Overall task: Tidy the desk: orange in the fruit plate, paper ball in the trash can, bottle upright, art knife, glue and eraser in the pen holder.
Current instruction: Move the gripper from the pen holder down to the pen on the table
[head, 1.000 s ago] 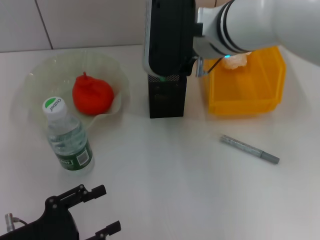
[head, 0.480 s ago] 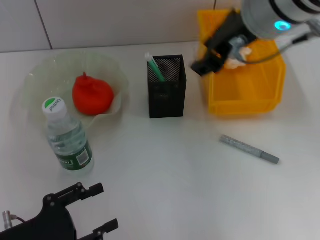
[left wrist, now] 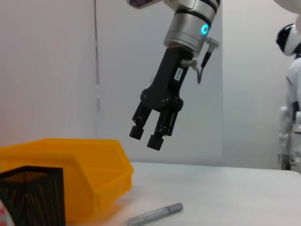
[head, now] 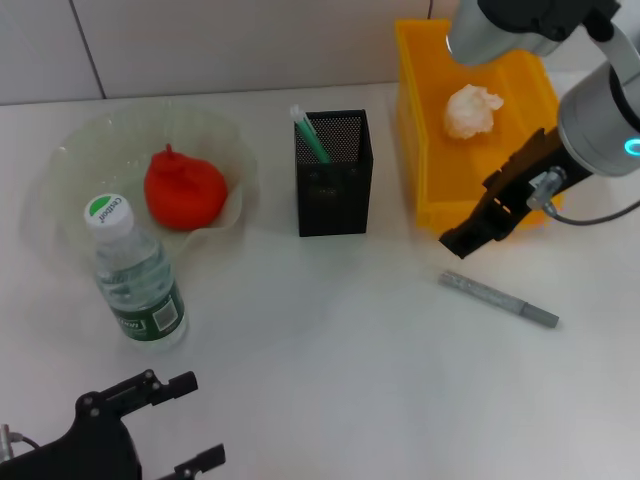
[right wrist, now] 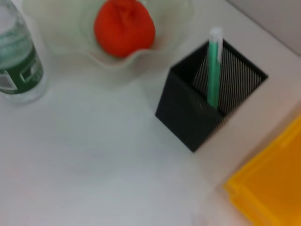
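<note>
Now our right claw (head: pixel 462 243) has swung from the pen holder (head: pixel 334 172), glue (head: pixel 309 134) inside, to hover empty and parted above the art knife (head: pixel 498 298) on the tabletop (head: pixel 330 330); left claw (head: pixel 185 420) waits, parted.

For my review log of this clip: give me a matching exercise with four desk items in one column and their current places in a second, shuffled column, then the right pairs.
Things:
1. orange
2. paper ball
3. green-and-white stick
4. grey art knife

Places:
A. lying flat on the table in front of the yellow bin, below the right gripper
B. in the clear fruit plate
C. standing in the black mesh pen holder
D. inside the yellow bin

Pairs: 1-B, 2-D, 3-C, 4-A
</note>
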